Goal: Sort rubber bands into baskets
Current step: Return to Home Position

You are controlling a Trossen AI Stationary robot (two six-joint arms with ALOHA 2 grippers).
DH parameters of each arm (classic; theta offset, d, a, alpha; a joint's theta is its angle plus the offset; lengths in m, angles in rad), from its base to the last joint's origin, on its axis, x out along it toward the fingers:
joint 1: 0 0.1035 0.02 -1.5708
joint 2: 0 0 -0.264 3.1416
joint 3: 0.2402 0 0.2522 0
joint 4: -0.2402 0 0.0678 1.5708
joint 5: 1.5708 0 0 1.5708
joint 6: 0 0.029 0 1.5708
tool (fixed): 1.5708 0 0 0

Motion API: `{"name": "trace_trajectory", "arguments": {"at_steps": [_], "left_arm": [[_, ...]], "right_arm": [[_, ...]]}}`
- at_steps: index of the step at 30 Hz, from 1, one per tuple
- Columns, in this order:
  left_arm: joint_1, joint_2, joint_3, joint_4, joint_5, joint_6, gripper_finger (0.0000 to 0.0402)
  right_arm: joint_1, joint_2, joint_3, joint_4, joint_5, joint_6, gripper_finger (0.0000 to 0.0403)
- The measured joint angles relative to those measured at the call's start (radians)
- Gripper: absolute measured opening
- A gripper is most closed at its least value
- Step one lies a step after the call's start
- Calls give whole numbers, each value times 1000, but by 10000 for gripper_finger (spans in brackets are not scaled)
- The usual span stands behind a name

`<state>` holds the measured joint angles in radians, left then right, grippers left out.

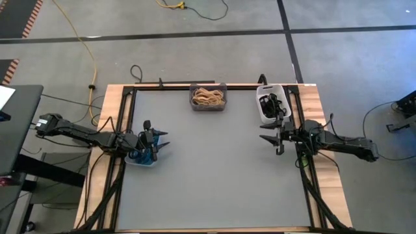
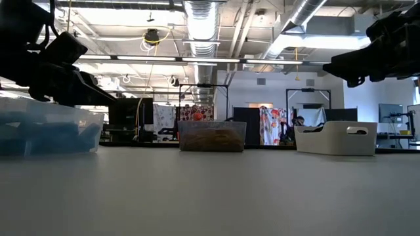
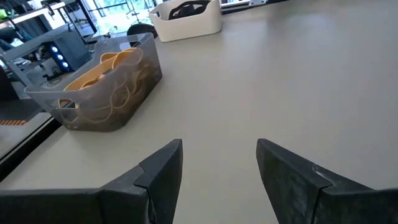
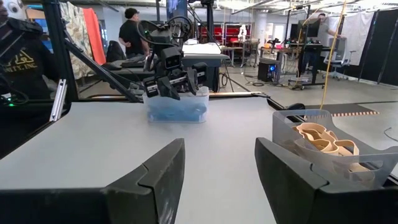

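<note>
Three baskets stand on the grey table. A clear basket (image 1: 144,155) with blue rubber bands (image 4: 176,111) is at the left edge. A dark grey basket (image 1: 208,97) with tan rubber bands (image 3: 106,68) is at the far middle. A white basket (image 1: 270,103) with black rubber bands (image 3: 189,9) is at the far right. My left gripper (image 1: 160,138) is open and empty above the clear basket. My right gripper (image 1: 269,135) is open and empty, just near of the white basket.
Both arms hover above the table. The wide grey table top (image 1: 214,175) between the arms and toward the near edge bears no loose bands that I can see. A wooden frame (image 1: 110,104) edges the table. People (image 4: 132,28) show in the room beyond.
</note>
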<state>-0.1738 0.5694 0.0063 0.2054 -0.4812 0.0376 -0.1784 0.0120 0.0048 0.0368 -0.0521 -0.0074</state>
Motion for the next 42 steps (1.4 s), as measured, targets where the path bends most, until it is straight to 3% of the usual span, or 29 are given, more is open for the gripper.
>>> {"name": "trace_trajectory", "arguments": {"at_steps": [42], "left_arm": [[0, 0, 0, -2, 0, -19, 196]], "right_arm": [[0, 0, 0, 0, 0, 0, 223]]}}
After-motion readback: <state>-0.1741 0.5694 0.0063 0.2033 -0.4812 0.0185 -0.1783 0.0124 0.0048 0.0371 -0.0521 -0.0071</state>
